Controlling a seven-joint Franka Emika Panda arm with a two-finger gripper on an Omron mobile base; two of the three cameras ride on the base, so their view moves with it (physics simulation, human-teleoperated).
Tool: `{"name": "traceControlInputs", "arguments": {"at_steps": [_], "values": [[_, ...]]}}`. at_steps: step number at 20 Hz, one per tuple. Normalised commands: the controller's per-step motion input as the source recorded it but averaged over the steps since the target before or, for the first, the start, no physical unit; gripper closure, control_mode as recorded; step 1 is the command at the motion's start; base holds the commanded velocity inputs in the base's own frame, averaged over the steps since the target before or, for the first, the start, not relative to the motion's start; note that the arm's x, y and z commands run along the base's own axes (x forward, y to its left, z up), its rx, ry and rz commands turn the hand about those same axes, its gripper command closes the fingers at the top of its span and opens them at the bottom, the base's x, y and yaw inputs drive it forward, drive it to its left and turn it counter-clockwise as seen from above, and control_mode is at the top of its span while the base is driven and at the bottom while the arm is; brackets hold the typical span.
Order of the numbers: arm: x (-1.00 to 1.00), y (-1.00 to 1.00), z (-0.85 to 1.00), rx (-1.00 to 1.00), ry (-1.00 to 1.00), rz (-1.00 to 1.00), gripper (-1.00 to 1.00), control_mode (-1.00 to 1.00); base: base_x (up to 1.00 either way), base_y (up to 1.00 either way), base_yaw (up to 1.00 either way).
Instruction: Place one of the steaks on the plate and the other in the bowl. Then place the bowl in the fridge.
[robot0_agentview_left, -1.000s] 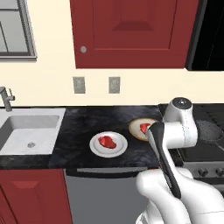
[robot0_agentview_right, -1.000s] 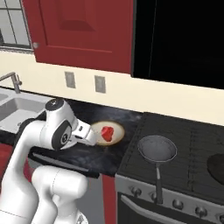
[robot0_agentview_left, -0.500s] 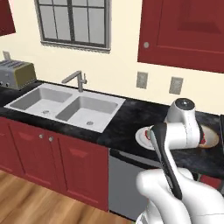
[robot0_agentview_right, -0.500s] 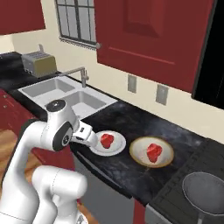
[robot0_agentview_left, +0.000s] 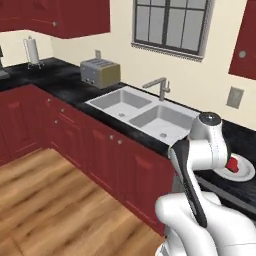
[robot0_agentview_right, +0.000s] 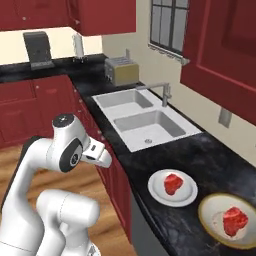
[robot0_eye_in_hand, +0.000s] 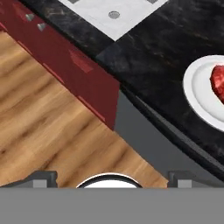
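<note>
One steak is seen lying on the white plate on the black counter, the other steak resting in the tan-rimmed bowl just beside it. The gripper is held out over the counter's edge near the sink; it is spread wide open.

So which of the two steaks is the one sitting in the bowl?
The steak at the lower right of the right base view, in the tan-rimmed bowl. The other steak lies on the all-white plate, nearer the sink.
</note>
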Motion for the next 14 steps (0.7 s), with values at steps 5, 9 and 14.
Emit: {"name": "traceControlInputs", "arguments": {"at_steps": [5,9,14], "values": [[0.00,0.00,0.00,0.00,0.00,0.00,-1.00,1.00,0.04,0.40,0.62],[0.00,0.00,0.00,0.00,0.00,0.00,-1.00,1.00,0.06,0.37,0.63],[0.00,0.00,0.00,0.00,0.00,0.00,-1.00,1.00,0.13,0.51,0.69]]}}
